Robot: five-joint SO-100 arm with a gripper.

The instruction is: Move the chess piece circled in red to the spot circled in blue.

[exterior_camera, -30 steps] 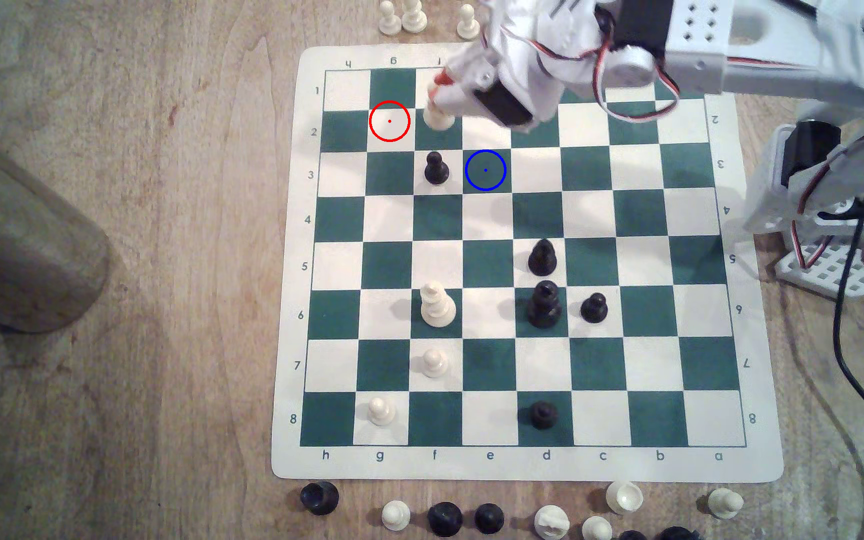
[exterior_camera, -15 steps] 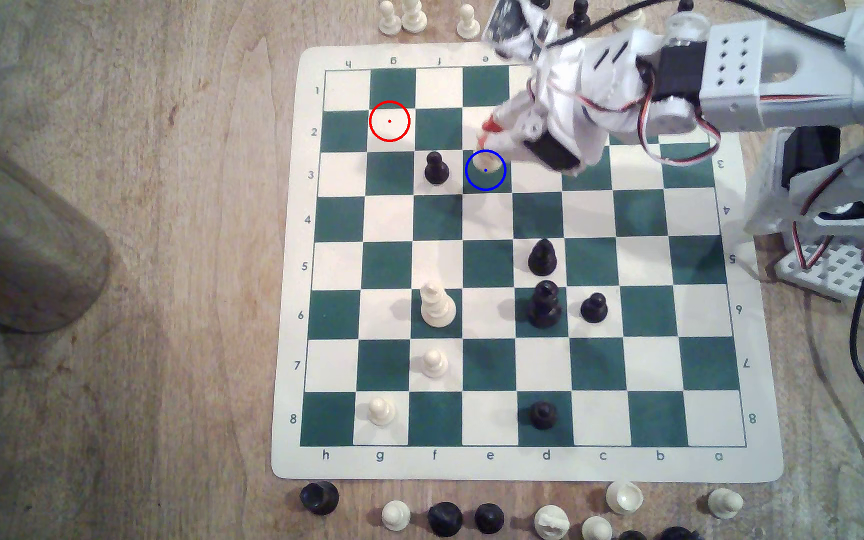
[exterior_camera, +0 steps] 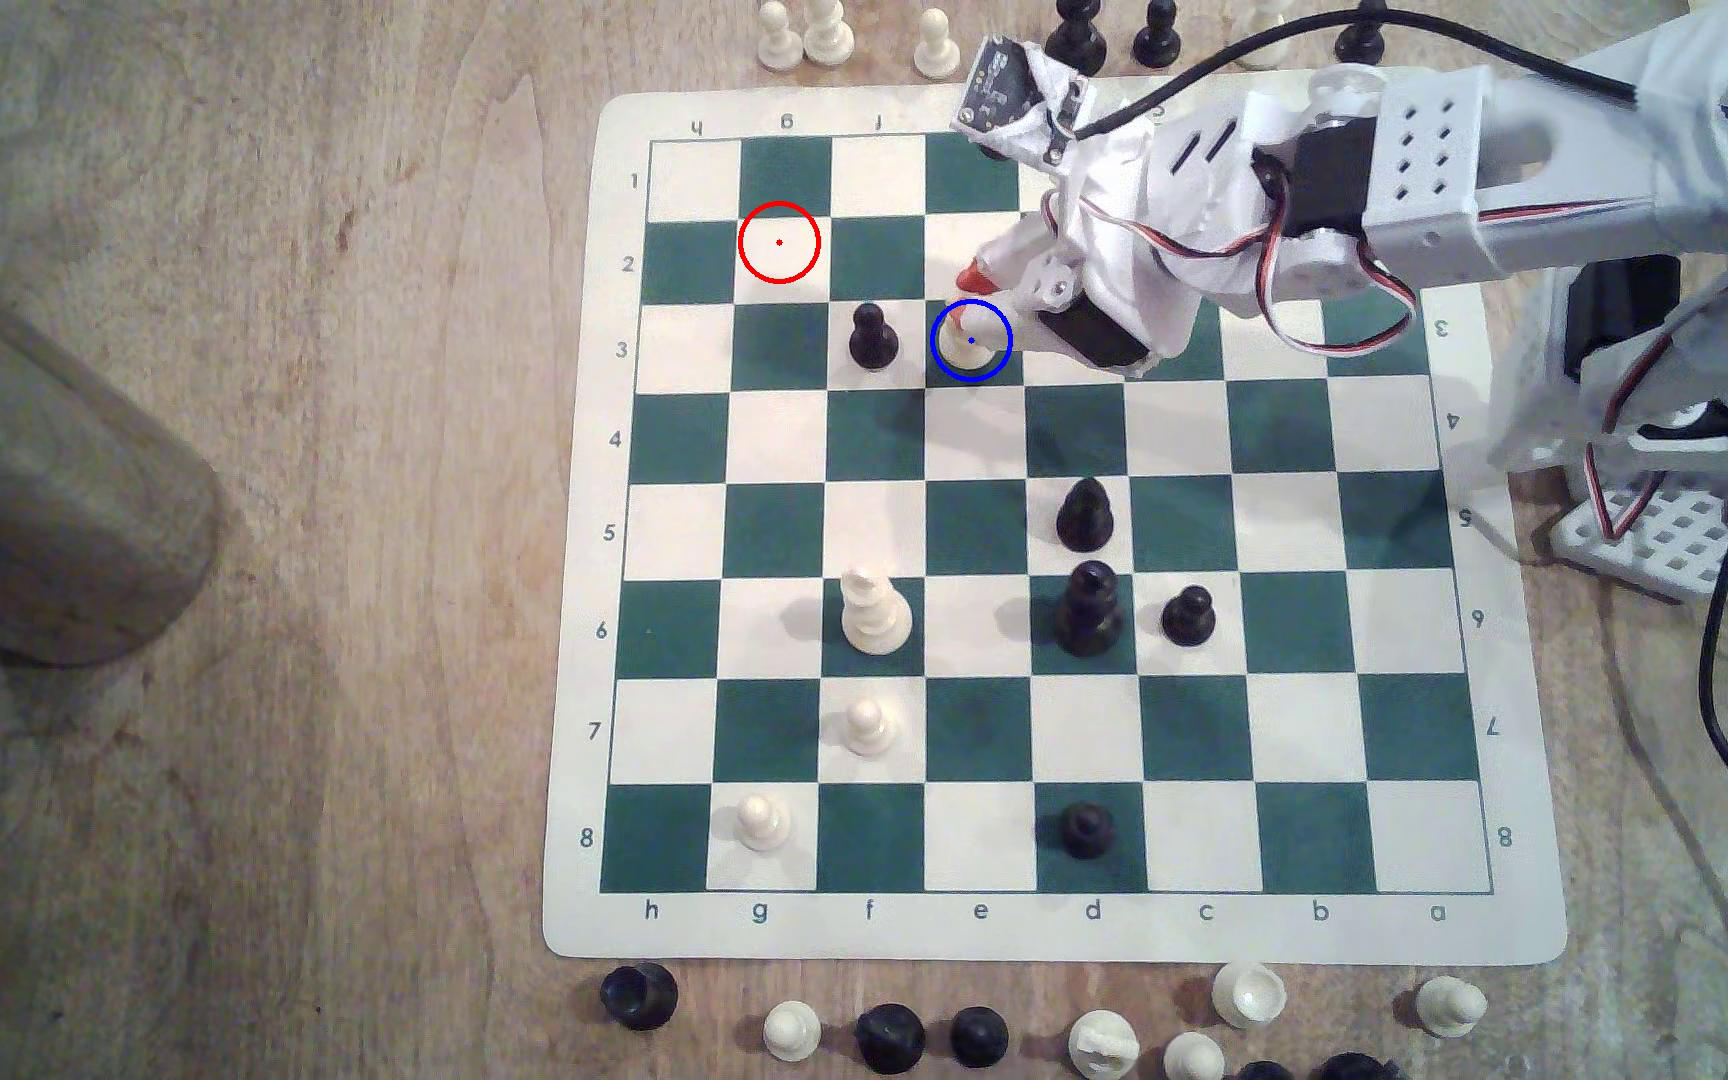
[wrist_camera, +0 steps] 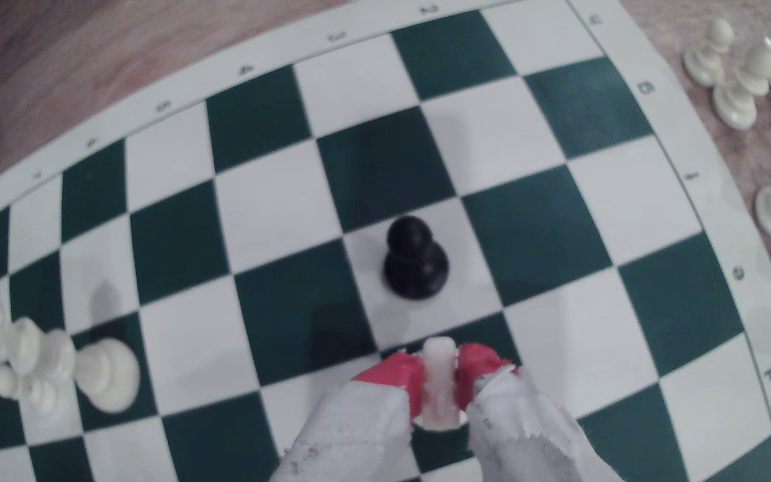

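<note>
Clamping the chess piece [wrist_camera: 439, 384] between its 2 red-tipped fingers [wrist_camera: 397, 375], the gripper [wrist_camera: 437, 377] has the cream body pinched on both sides in the wrist view, low in the middle of that frame. In the exterior view the gripper [exterior_camera: 979, 301] sits in the upper middle of the frame, and the chess piece [exterior_camera: 969, 332] lies inside the blue ring that marks the spot [exterior_camera: 971, 369], a dark green square. Its long axis looks near upright, base toward the board [exterior_camera: 1047, 935]; whether the base already touches the square I cannot tell. The move ahead probably turns on this: the spot lies straight below the piece, so lowering and letting go should do. 1 black pawn [exterior_camera: 872, 338] stands on the next square toward the frame's left, near but apart.
</note>
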